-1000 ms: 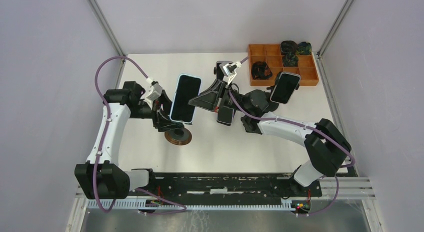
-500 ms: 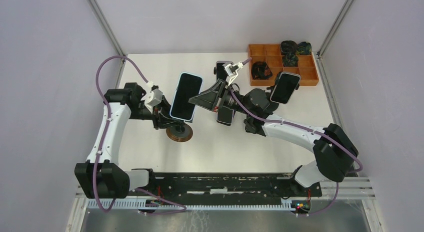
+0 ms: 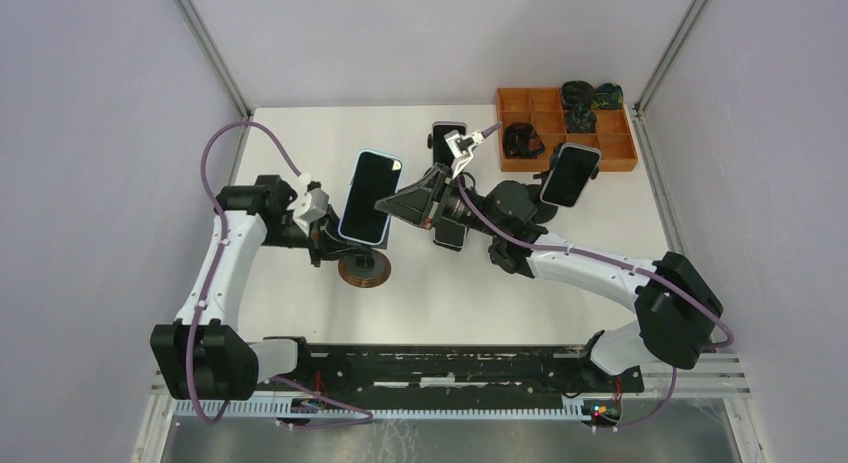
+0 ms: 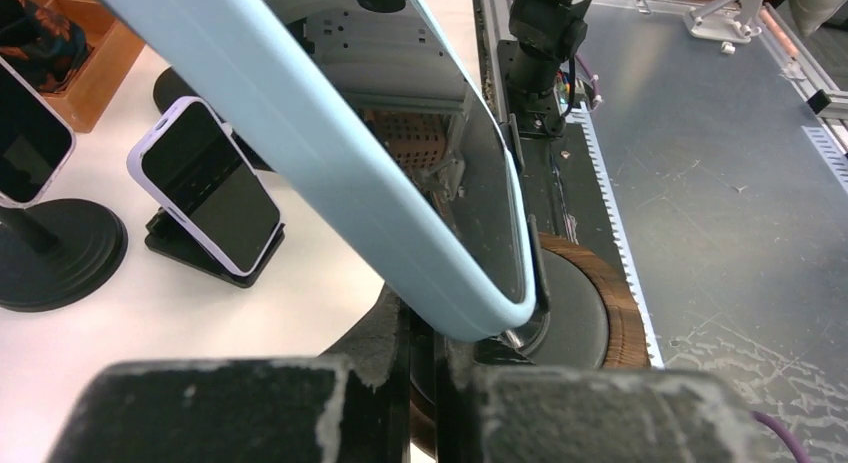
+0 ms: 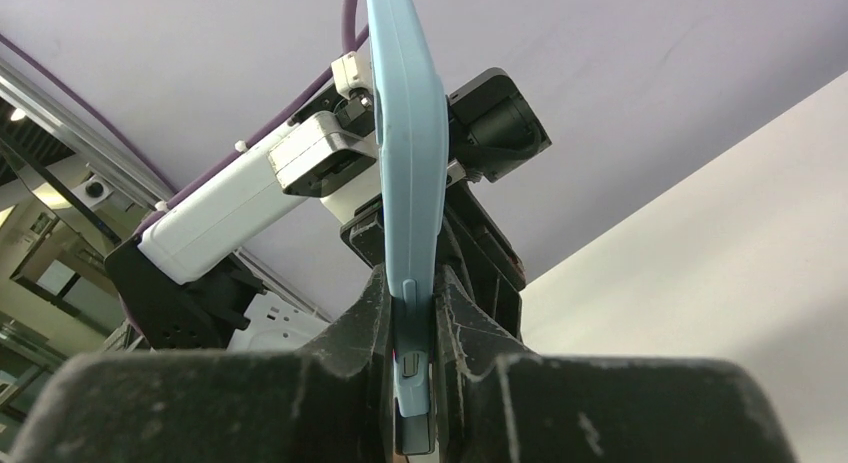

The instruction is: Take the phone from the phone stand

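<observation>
Right jaws clenched on phone (image 3: 364, 195) edge; left jaws shut at phone stand (image 3: 362, 269). Stand base has crept slightly right above table (image 3: 450, 293). Phone looks still seated, above the stand; not freed yet.

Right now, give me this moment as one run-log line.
left tool: shut at phone stand | right tool: shut on phone edge | phone: not yet off stand

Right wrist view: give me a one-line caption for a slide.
Right gripper clamped edge-on around the light-blue phone, with a purple wall behind.
</observation>
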Controlling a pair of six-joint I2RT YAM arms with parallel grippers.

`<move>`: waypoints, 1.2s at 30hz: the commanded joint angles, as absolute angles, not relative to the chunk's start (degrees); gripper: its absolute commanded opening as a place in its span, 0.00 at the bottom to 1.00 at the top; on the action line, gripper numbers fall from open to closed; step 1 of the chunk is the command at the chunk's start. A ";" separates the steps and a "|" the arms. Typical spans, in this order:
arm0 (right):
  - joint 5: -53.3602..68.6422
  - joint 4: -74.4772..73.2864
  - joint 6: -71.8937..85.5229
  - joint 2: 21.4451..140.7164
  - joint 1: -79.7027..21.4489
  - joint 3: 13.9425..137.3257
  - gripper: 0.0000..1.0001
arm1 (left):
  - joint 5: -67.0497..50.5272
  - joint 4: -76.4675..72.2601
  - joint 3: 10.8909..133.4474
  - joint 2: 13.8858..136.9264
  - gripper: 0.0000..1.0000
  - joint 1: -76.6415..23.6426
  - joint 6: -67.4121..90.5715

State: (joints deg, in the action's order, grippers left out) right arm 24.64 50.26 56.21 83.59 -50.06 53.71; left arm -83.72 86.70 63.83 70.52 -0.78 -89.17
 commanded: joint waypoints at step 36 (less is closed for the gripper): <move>18.73 48.19 47.73 83.13 -55.28 47.16 0.11 | -85.54 83.93 62.07 63.01 0.02 -2.09 -89.97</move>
State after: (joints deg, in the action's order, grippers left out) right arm 19.33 55.64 52.36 82.91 -53.60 48.73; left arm -81.47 85.36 60.51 66.65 -1.17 -88.40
